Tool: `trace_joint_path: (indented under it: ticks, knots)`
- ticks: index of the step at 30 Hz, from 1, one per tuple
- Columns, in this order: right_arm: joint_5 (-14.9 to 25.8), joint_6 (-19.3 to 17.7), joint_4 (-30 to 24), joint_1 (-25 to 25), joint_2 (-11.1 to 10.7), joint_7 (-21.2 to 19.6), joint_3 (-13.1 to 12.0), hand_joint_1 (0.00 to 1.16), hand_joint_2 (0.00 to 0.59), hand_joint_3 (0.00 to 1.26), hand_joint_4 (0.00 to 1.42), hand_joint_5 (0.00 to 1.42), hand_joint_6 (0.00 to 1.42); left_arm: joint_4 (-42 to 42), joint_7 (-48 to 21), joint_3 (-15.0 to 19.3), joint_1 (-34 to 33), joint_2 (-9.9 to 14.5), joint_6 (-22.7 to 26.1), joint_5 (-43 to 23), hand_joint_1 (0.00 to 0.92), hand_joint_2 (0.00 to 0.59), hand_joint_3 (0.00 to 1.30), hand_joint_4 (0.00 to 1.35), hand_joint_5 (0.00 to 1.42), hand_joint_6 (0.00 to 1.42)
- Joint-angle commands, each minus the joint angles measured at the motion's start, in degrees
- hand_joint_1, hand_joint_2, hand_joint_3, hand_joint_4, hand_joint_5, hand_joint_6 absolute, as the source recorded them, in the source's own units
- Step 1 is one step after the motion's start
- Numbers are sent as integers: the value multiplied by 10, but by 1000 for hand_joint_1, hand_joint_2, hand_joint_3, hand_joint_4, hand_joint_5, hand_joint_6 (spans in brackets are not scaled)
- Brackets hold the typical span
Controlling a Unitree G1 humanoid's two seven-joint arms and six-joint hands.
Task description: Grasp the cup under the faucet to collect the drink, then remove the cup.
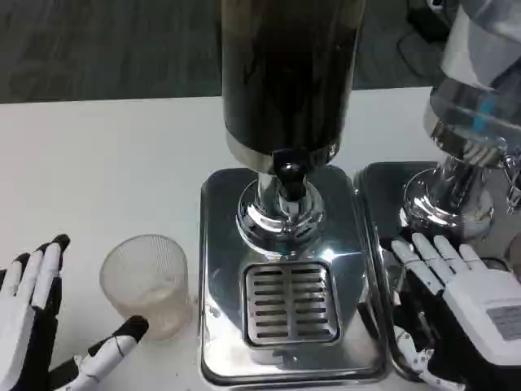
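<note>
White surface (106, 155) spans the frame, carrying everything; dark floor beyond at 12 o'clock.

Drink dispenser (285, 73) at centre: dark tank at 12 o'clock of its chrome base (218, 244); faucet (289, 181) hangs from the tank's front, directly over the slotted drip grate (291, 303); grate sits there to catch spill and marks where a cup should stand; nothing on it now.

Second dispenser (468, 130) at 3 o'clock, clear tank, chrome stem, on its own tray.

Right hand (464, 301) at 4 o'clock, resting over that second tray, fingers extended toward 11 o'clock, holding nothing; reads as waiting.

Left hand (37, 326) at 8 o'clock, spread wide, empty; fingers at 9 o'clock of the cup, thumb at 6 o'clock of it, near but apart; judged a pre-grasp bracket.

Cup (146, 281), translucent ribbed plastic, upright on the surface at 9 o'clock of the base, just beside it, not under the faucet; looks empty; filling not yet begun.
</note>
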Motion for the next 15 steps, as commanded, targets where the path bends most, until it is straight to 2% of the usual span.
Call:
trace_joint_path:
  ticks: [1, 15]
  knots:
    - [2, 2, 4, 0, 1, 0, -1, 493, 586, 73, 0, 0, 0, 6, 2, -2, 0, 2, -5, -5, 0, 86, 0, 0, 0, 0]
    - [-3, 8, 6, -8, 15, 3, 10, 490, 586, 74, 0, 0, 0, 42, 41, 10, -12, 8, -54, -25, 0, 75, 0, 0, 0, 0]
